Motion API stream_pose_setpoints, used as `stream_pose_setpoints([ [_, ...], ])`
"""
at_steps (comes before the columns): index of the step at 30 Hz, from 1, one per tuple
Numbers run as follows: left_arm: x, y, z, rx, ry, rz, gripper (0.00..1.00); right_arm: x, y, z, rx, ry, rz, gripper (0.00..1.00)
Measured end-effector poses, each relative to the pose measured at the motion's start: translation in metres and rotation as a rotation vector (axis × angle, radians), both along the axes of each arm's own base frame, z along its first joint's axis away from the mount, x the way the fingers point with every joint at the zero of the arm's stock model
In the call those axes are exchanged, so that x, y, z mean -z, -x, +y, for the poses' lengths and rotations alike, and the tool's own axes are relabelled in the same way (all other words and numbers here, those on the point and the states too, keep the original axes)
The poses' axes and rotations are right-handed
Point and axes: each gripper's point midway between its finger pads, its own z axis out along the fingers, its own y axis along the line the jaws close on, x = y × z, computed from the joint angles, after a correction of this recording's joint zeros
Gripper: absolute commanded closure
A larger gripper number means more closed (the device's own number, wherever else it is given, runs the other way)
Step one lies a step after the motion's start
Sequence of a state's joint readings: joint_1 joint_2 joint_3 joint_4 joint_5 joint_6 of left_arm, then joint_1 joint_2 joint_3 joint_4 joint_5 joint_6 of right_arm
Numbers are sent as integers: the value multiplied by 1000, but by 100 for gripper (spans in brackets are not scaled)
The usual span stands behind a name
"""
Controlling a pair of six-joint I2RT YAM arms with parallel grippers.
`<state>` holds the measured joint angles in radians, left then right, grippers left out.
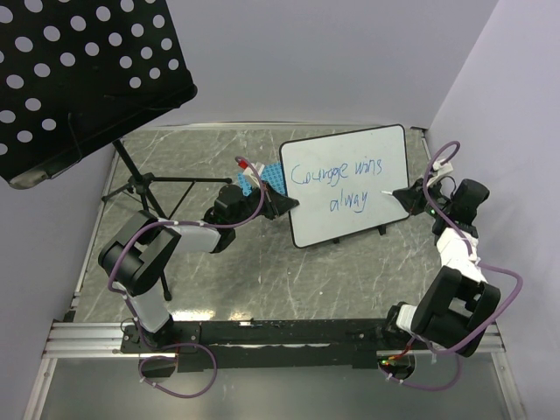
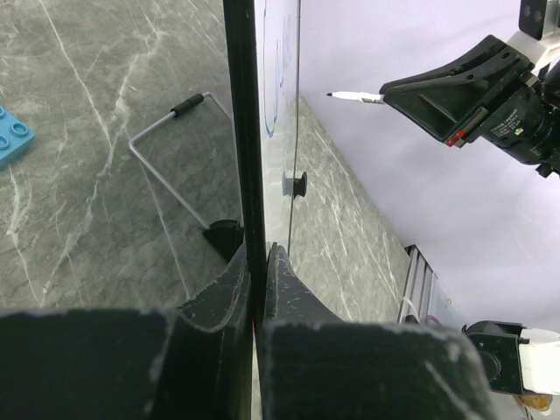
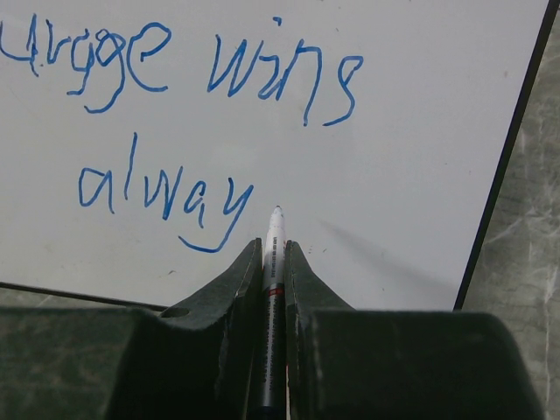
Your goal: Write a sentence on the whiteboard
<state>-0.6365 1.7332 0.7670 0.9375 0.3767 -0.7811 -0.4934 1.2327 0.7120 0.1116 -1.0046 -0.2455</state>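
Top external view: the left gripper (image 1: 282,206) is closed tight on the 9 o'clock edge of the whiteboard (image 1: 350,224), which stands on the table (image 1: 262,280). The right gripper (image 1: 404,194), at the board's 3 o'clock side, is clamped on a marker (image 1: 388,192). Its tip is just right of the last "y"; contact is unclear. The sentence (image 1: 337,171) runs in 2 blue lines: "Courage wins alway". A black music stand (image 1: 79,79) is at 10 o'clock.

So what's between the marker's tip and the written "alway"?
Between marker and "alway", only bare whiteboard, clearest in the right wrist view.
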Motion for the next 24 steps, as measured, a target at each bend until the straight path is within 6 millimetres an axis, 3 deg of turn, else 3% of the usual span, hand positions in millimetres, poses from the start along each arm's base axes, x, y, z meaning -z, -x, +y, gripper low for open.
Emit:
stream_pose_setpoints([
  [6, 0, 0, 0, 0, 0, 1, 99, 4, -4, 1, -4, -9, 7, 100],
  [14, 0, 0, 0, 0, 1, 2, 99, 11, -13, 18, -35, 5, 14, 100],
  [24, 3, -1, -1, 1, 11, 7, 99, 21, -18, 13, 9, 26, 29, 100],
])
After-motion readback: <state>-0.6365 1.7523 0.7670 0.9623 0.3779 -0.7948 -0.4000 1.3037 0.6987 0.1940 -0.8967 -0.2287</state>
